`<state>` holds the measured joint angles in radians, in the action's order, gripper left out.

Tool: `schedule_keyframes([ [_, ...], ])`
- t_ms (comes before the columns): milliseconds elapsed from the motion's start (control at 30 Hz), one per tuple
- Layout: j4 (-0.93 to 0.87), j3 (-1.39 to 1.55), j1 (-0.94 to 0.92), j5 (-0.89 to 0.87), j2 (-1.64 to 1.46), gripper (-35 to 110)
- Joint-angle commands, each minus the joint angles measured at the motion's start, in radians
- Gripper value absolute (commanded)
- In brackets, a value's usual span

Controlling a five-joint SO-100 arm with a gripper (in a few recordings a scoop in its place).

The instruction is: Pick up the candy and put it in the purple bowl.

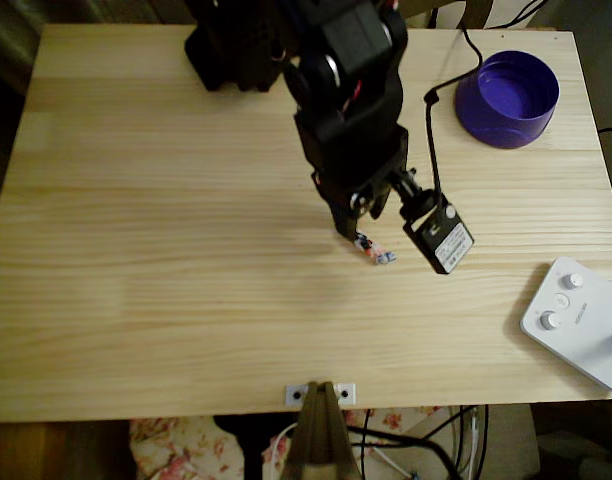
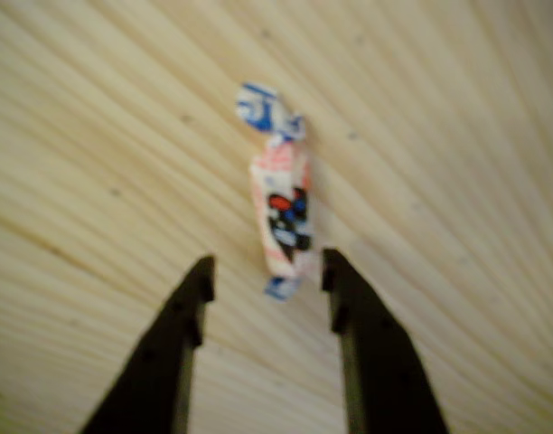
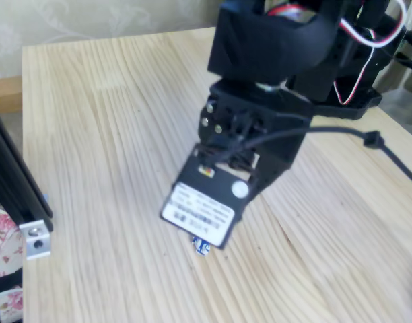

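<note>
The candy lies on the wooden table, a short stick in a pink, white and blue wrapper with twisted ends. My gripper is open, and the candy's near end sits between its two black fingertips. From above, the gripper hangs low over the table's middle with the candy poking out at its lower right. In the fixed view the wrist camera's box hides most of the candy, leaving only a blue tip. The purple bowl stands apart at the table's far right corner.
A white device with knobs lies at the table's right front edge. The arm's black base stands at the back edge. A cable runs from the wrist camera toward the bowl's side. A metal bracket sits at the front edge.
</note>
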<state>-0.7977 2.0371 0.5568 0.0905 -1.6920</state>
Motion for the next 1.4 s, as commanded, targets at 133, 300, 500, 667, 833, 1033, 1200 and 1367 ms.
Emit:
schedule_keyframes([
  [133, 0.046, -0.080, 0.006, 0.002, 0.015, 18],
  [300, 0.063, -0.087, -0.025, 0.011, 0.044, 18],
  [500, 0.086, -0.063, -0.057, 0.052, 0.061, 17],
  [667, 0.097, -0.040, -0.069, 0.058, 0.071, 14],
  [833, 0.097, -0.037, -0.064, 0.061, 0.080, 11],
  [1033, 0.091, -0.037, -0.061, 0.058, 0.074, -1],
  [1200, 0.069, -0.040, -0.066, 0.058, 0.049, -1],
  [1367, -0.005, -0.058, -0.084, 0.048, -0.055, -1],
])
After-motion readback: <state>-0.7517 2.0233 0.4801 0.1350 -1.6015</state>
